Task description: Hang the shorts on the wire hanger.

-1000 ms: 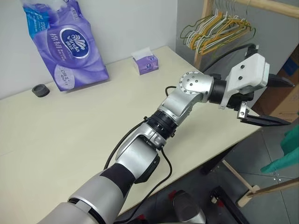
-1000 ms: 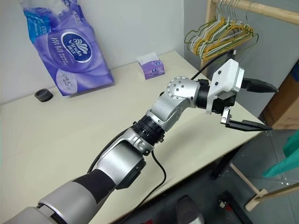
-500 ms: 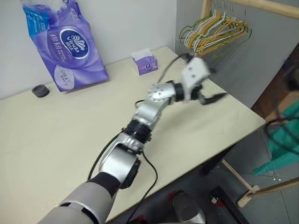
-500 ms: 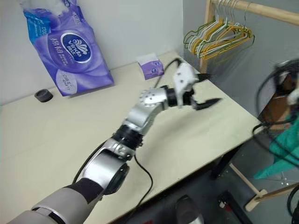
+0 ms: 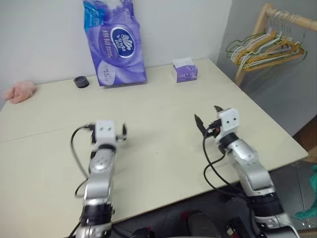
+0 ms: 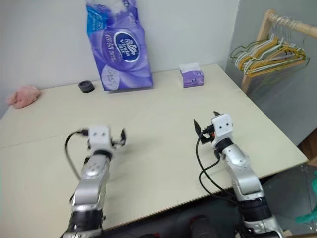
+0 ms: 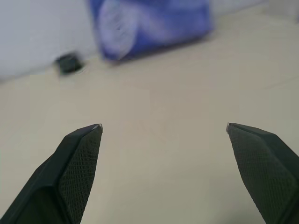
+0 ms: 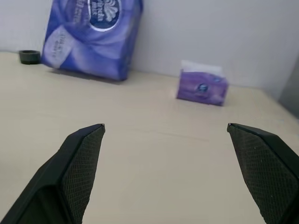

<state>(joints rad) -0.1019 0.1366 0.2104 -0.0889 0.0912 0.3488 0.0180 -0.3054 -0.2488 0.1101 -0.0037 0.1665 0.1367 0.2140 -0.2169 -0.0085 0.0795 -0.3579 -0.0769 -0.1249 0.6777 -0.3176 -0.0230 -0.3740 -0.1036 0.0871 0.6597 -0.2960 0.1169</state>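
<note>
Over the pale beige table (image 5: 163,99), left gripper (image 5: 106,133) and right gripper (image 5: 208,118) are held with fingers spread apart, empty; teal-green fabric shorts (image 5: 311,198) are glimpsed off the table's right edge.

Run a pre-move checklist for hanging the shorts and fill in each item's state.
1. Left gripper open and holding nothing: ok.
2. Right gripper open and holding nothing: ok.
3. Teal-green fabric shorts within easy reach: not ok; a teal edge shows off the cream table's right side, below it.
4. Single grey-green wire hanger located: cannot tell; bunched yellow and green hangers hang on the wooden rail.
5. Both grippers over the table: ok.
</note>
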